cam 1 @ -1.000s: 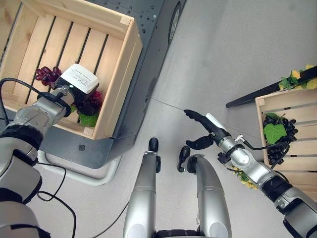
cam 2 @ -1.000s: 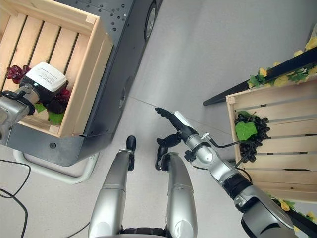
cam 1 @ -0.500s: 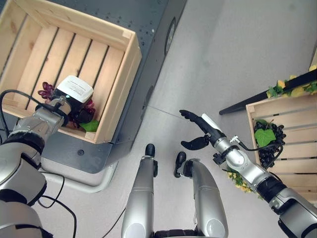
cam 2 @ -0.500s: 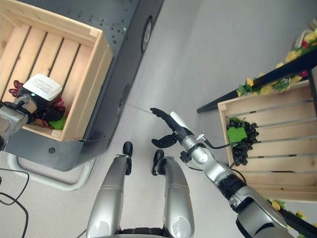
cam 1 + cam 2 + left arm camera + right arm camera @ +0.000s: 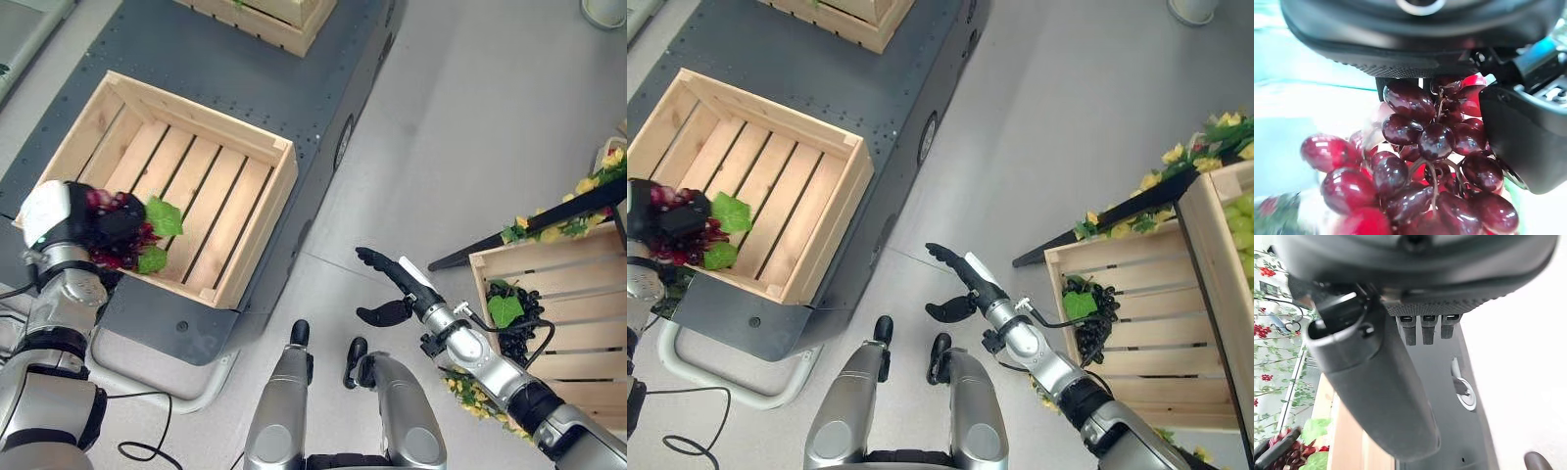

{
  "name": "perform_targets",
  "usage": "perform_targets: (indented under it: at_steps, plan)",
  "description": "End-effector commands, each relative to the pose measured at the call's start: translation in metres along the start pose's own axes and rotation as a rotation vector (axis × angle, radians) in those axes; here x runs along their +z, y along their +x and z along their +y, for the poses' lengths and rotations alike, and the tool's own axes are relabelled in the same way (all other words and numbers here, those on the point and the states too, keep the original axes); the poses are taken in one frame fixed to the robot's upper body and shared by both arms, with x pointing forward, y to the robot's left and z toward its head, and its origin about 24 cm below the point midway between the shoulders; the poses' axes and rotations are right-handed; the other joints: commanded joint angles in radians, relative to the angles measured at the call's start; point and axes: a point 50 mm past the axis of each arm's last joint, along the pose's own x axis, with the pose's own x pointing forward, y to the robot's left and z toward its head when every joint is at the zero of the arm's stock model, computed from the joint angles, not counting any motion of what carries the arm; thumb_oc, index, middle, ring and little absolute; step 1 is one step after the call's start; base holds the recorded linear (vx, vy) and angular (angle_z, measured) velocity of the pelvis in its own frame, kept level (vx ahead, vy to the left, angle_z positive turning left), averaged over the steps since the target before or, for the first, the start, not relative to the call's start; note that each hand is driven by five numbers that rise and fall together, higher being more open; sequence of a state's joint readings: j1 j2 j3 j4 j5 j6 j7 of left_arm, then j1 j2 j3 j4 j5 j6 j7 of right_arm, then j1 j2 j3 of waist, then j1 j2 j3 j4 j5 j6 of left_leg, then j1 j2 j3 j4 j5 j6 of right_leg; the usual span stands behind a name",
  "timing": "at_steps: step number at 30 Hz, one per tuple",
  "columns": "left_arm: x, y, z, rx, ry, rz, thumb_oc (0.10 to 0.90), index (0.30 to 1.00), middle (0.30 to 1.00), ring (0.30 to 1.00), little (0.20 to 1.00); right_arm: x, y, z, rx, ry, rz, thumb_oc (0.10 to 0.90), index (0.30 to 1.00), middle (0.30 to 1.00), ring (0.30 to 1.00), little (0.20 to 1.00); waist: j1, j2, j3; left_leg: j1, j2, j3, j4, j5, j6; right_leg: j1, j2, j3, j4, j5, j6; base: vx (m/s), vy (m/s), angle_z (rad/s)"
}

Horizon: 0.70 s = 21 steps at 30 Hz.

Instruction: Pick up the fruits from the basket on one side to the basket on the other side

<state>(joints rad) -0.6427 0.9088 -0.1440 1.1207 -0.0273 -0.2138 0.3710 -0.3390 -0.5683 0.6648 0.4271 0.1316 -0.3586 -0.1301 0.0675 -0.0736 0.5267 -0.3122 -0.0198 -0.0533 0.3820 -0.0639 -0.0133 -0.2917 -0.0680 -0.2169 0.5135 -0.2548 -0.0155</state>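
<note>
Left hand [image 5: 61, 217] curled tight around red grape bunch [image 5: 122, 227], raised over near-left corner of left crate [image 5: 257, 225]; right hand [image 5: 397, 286] slack, empty; carry level to right crate [image 5: 549, 333], keeping squeeze steady.

slatted wooden crates [image 5: 833, 176]: 4 | bunch of dark red grapes with green leaves [image 5: 122, 227]: 1 | bunch of black grapes with a leaf [image 5: 1095, 313]: 1

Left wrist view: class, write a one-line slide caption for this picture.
The left hand clasps a bunch of glossy red grapes, fingers and thumb curled round the cluster.
</note>
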Motion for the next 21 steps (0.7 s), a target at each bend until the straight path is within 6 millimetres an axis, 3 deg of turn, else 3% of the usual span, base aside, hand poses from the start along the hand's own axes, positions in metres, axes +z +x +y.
perform_targets:
  at_steps: [1,11,16,21]
  plan:
    - [0.003,0.004,0.026,0.122,-0.211,-0.01,0.4,0.3,0.3,0.3,0.3,0.025,0.004,-0.01,-0.126,0.082,-0.16,0.8,0.9,0.9,0.9,0.9,-0.011,0.024,-0.157,0.118,-0.065,0.0,-0.089,-0.082,0.033,0.122,-0.007,0.055,-0.189,0.062,0.052,0.09,-0.01,-0.04]
    - [-0.007,-0.009,0.006,0.07,-0.619,0.054,0.4,0.3,0.3,0.3,0.3,0.007,-0.012,0.012,-0.095,0.142,-0.086,0.8,0.9,0.9,0.9,0.9,-0.036,0.068,-0.315,0.289,-0.066,-0.013,-0.285,-0.036,0.033,0.281,0.0,0.075,-0.374,0.129,0.082,0.08,-0.024,-0.03]
    - [0.009,-0.008,0.003,0.009,-0.709,-0.034,0.4,0.3,0.3,0.3,0.3,0.004,-0.014,0.017,-0.078,0.168,-0.064,0.8,0.9,0.9,0.9,0.9,-0.037,0.083,-0.37,0.34,-0.061,-0.018,-0.37,-0.007,0.029,0.322,0.003,0.081,-0.451,0.17,0.094,0.06,-0.057,-0.05]
    - [0.051,-0.01,-0.006,-0.081,-0.785,-0.188,0.4,0.3,0.3,0.3,0.3,0.016,-0.009,0.009,-0.09,0.189,-0.127,0.8,0.9,0.9,0.9,0.9,-0.033,0.096,-0.413,0.372,-0.063,-0.042,-0.457,0.032,0.023,0.355,0.009,0.095,-0.547,0.227,0.104,0.02,-0.07,-0.03]
